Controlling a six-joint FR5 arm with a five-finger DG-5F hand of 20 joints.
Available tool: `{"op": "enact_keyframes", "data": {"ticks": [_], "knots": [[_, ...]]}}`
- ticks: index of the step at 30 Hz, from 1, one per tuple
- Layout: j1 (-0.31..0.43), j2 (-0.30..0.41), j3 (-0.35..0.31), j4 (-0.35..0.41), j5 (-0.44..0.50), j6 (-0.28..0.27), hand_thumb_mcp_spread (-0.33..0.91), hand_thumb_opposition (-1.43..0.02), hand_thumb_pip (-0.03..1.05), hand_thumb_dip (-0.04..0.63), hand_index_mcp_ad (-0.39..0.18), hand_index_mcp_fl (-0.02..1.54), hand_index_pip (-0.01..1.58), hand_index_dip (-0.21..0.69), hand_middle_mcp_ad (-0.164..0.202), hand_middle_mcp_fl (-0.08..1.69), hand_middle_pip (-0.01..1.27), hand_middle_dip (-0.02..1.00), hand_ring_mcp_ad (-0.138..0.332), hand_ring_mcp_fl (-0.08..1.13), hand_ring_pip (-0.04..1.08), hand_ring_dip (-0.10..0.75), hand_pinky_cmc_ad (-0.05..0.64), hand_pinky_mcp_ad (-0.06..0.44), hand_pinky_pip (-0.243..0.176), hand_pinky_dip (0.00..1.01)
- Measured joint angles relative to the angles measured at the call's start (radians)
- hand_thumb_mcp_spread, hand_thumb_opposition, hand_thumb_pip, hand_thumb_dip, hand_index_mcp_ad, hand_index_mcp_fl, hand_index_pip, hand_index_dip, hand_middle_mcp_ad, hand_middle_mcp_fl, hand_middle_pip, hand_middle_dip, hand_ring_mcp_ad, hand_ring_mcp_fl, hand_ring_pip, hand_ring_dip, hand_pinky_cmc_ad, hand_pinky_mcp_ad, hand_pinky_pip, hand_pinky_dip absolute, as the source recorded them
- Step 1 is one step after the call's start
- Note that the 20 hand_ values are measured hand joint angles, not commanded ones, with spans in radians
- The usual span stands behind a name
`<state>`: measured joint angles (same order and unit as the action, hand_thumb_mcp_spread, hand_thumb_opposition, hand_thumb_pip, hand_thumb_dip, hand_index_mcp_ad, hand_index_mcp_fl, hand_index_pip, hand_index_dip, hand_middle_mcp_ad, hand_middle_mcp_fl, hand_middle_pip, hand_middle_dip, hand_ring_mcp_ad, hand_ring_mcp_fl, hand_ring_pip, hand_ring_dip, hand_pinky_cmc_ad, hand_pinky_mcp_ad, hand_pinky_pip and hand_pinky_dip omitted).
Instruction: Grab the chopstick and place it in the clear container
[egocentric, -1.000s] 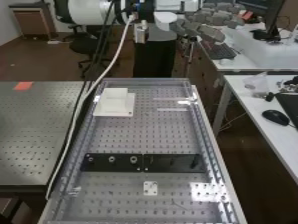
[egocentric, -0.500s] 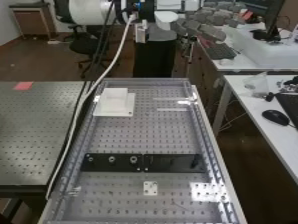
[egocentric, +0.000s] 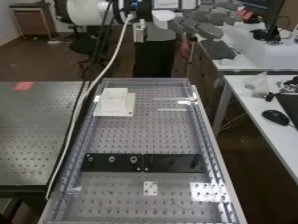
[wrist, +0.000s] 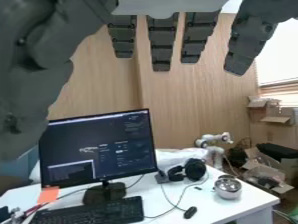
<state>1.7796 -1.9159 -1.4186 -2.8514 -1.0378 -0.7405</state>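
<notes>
Currently my hand (egocentric: 203, 26) is released, fingers straight, well apart from the white block (egocentric: 115, 104) (square, stepped) on the counter (egocentric: 149, 134).

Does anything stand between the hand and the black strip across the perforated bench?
Nothing visible does: the hand is held high beyond the far end of the bench, and the white block seems to sit left of a direct line to the black strip.
</notes>
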Motion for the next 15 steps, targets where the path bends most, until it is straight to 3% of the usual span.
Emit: {"op": "enact_keyframes", "data": {"ticks": [15], "knots": [[0.007,0.032,-0.038,0.005,-0.004,-0.017,0.08,-0.74,0.55,0.012,-0.115,0.03,0.07,0.087,0.075,0.05,0.15,0.22,0.117,0.00,0.10,0.117,0.417,0.332,-0.093,0.18]]}}
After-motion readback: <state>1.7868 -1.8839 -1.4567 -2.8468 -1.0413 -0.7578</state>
